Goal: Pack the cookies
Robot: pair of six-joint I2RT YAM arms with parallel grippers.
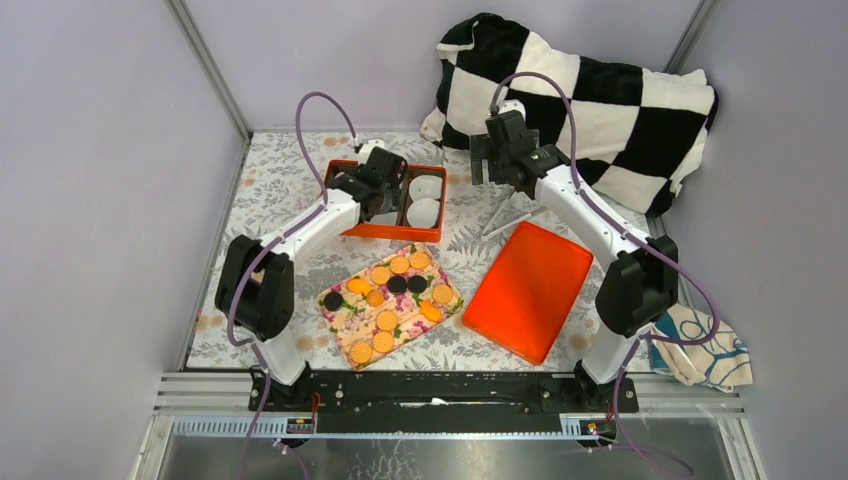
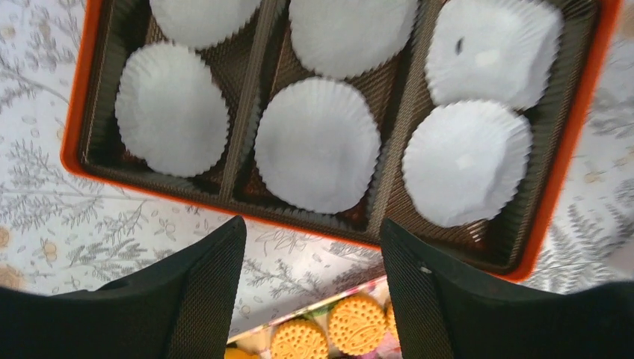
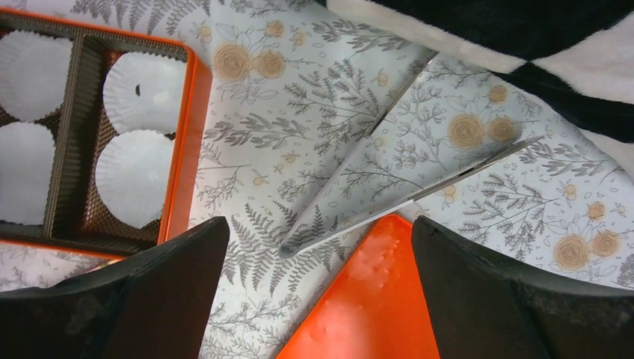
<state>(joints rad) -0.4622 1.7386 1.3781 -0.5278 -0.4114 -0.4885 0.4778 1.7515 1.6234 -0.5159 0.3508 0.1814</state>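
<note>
Closest to us, in the left wrist view, were the dark fingers (image 2: pixel 202 299) of the left gripper (image 2: pixel 312 230). They were spread wide with nothing between them and hung over the near rim of the orange box (image 2: pixel 572 149). White paper cups (image 2: pixel 317 146) sat in the box's three brown compartments. We saw the right gripper (image 3: pixel 320 228) even wider and holding nothing. It was above the floral tablecloth (image 3: pixel 299 112), between the box and a corner of the orange lid (image 3: pixel 359 314).

The cookies (image 1: pixel 386 320) lay flat, faces up, on the patterned tray (image 1: pixel 343 322), near the arm bases and just beside the box. Being round, they showed no heading of their own. Their rows followed the tray's long axis, slanting from near left to far right. Most were golden-orange and three were black. We also saw a checkered blanket (image 1: pixel 590 95) heaped at the far right corner.
</note>
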